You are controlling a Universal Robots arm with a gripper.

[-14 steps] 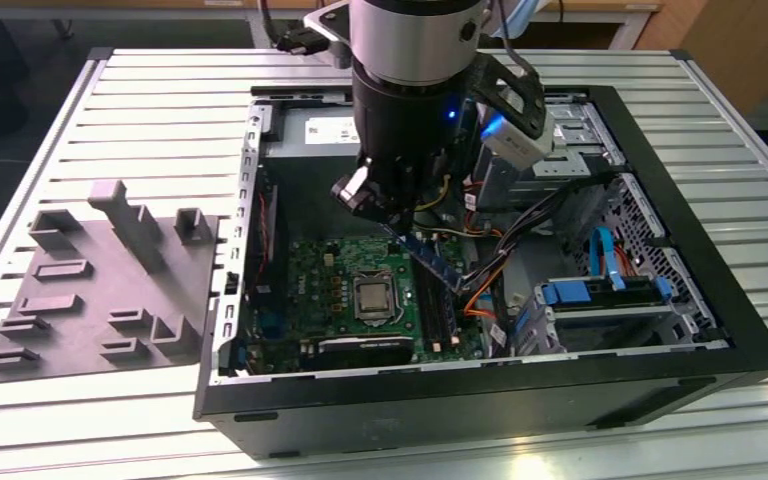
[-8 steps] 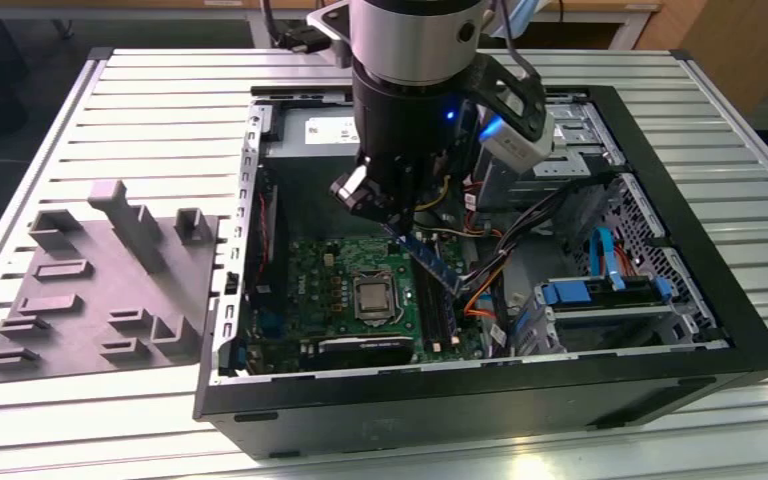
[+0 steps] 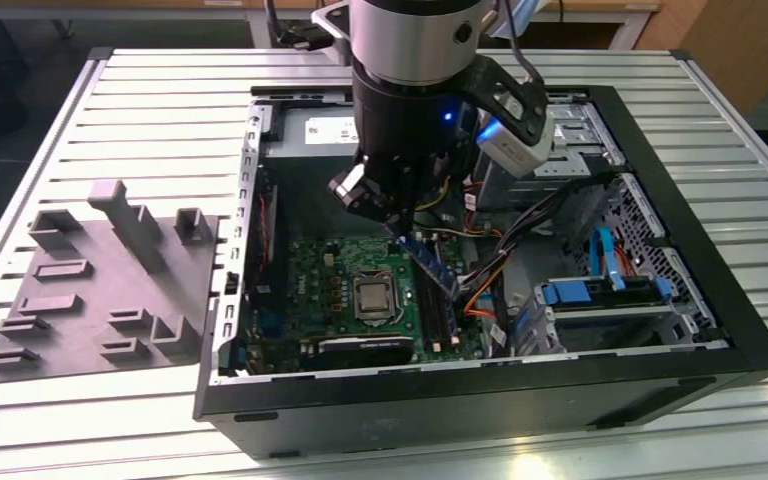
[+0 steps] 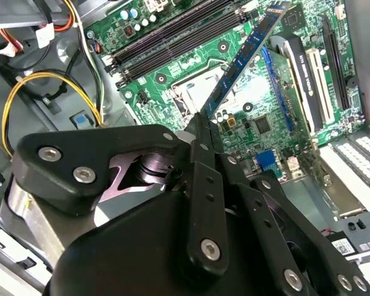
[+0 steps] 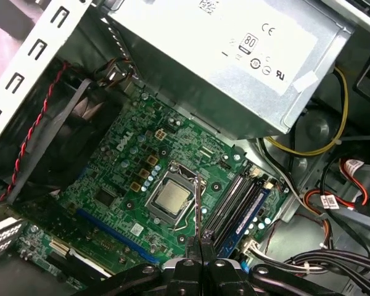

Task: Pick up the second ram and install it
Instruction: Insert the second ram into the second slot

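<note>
My gripper [image 3: 400, 226] hangs inside the open computer case [image 3: 704, 350], shut on the second ram [image 3: 432, 266]. The stick is slim and dark with a bluish face, and it hangs tilted above the green motherboard [image 3: 317, 275]. In the second wrist view the ram [image 4: 243, 58] sticks out from between the black fingers [image 4: 202, 143], over the board near the processor socket [image 4: 191, 92]. In the first wrist view the ram [image 5: 197, 206] shows edge-on above the gripper [image 5: 201, 242], beside the long black memory slots [image 5: 237, 200]. It is clear of the slots.
A grey moulded fixture plate [image 3: 104, 290] lies on the slatted table at the exterior view's left. Inside the case are the power supply [image 5: 234, 55], bundles of yellow, orange and black cables [image 3: 491, 270], and a drive cage with blue parts [image 3: 611, 290].
</note>
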